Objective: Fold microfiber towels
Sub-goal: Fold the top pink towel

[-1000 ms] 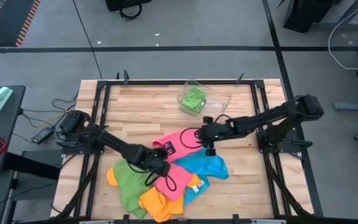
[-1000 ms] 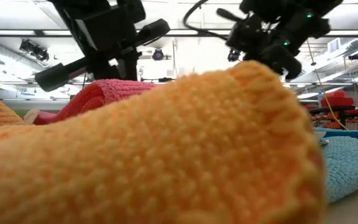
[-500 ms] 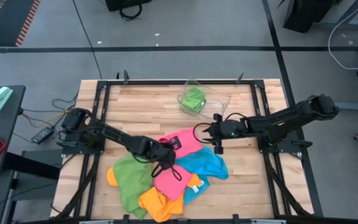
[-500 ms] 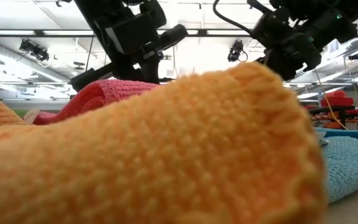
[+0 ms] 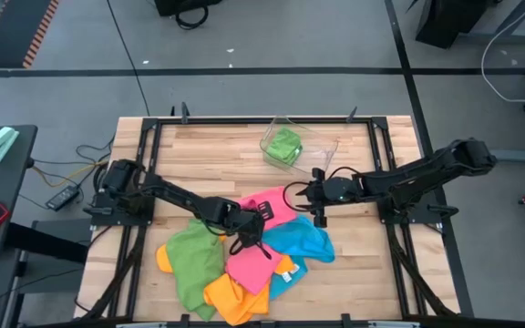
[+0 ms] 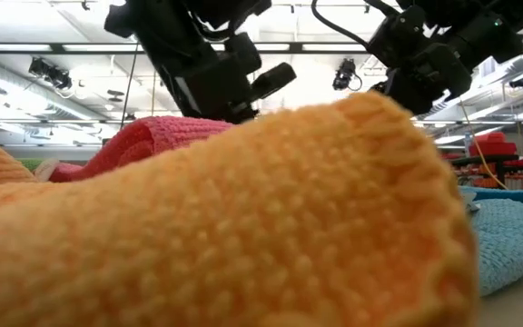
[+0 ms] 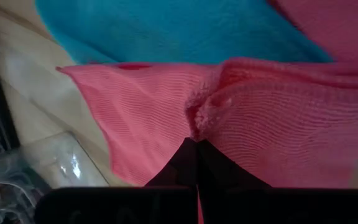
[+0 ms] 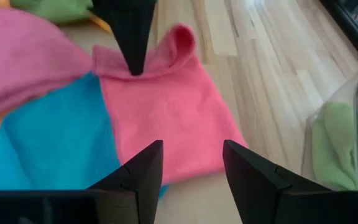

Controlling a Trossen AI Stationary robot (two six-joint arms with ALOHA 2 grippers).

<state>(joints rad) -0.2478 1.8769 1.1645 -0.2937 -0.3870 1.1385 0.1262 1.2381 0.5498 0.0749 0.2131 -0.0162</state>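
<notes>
Several microfiber towels lie heaped at the table's near middle. The pink towel lies partly on the sky-blue one. A green one and an orange one lie nearer; the orange fills the low view. My left gripper is shut on the pink towel. My right gripper hovers open just right of the pink towel, holding nothing. My left gripper pinches a bunched-up fold of the pink towel between its two shut fingers. The fingers slant down from the table's left. The cloth rises in a small ridge at the fingers, and the rest lies flat on the table and on the blue towel.
A clear plastic tray with a folded green cloth stands at the far middle and shows in the right wrist view. Bare wood lies to the far left and right of the heap.
My left gripper, still shut, has gone toward the table's right and a little toward its far edge. It has drawn the pink towel's left part along and bunched it up. My right gripper, still open, has drawn back toward the right edge, off the pink towel.
</notes>
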